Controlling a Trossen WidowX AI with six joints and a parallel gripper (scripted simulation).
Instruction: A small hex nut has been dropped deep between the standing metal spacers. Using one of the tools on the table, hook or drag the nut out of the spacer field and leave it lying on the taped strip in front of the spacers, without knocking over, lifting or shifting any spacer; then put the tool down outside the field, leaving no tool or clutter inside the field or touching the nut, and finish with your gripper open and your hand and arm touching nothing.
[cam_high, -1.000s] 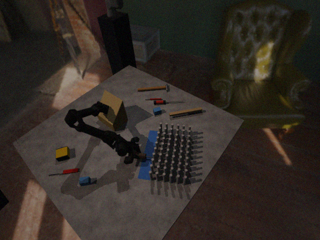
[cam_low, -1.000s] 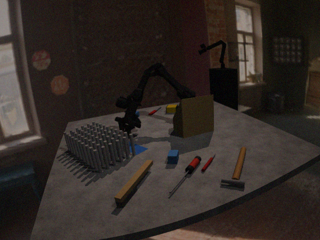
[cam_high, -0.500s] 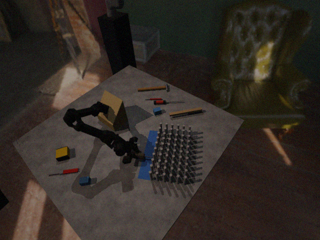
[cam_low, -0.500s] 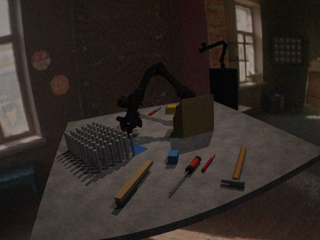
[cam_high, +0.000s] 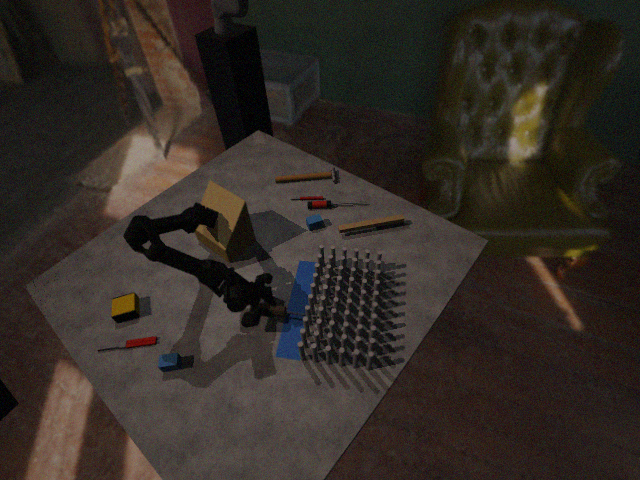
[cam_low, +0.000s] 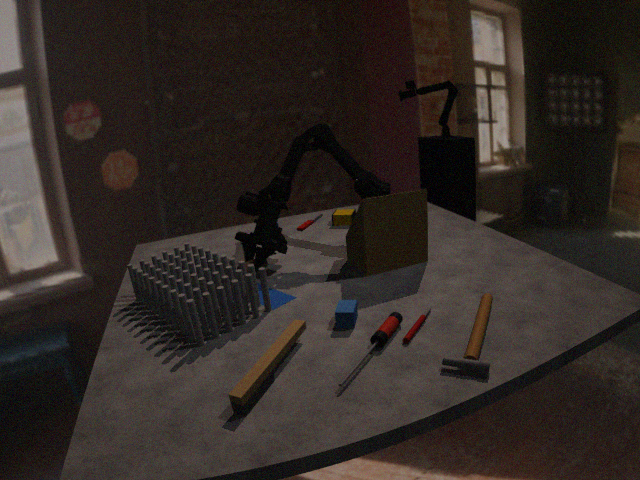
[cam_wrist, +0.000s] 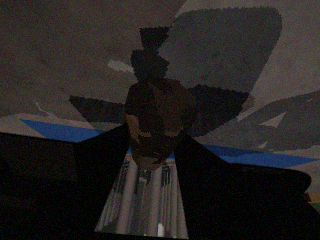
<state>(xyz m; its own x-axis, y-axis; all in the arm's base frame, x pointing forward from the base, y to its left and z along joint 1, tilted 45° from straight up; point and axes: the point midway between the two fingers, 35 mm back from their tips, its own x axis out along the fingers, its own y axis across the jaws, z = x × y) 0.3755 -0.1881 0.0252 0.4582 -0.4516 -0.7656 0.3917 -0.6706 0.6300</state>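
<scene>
The gripper (cam_high: 279, 310) (cam_wrist: 154, 130) pinches a brown tool handle (cam_high: 277, 309) (cam_wrist: 159, 110) above the blue taped strip (cam_high: 287, 341) (cam_low: 275, 298) (cam_wrist: 65, 131), its thin shaft pointing at the standing spacers (cam_high: 341, 304) (cam_low: 199, 294) (cam_wrist: 155, 195). I cannot make out the nut. Beyond lie a blue block (cam_high: 314, 222) (cam_low: 345, 314), a wooden bar (cam_high: 371, 224) (cam_low: 268, 363) and a hammer (cam_high: 305, 177) (cam_low: 479, 326).

From above, a tufted armchair (cam_high: 509, 103) at two o'clock, yellow block (cam_high: 125, 306) (cam_low: 343, 217) at eight, tan wedge (cam_high: 238, 229) (cam_low: 395, 232) near nine.
</scene>
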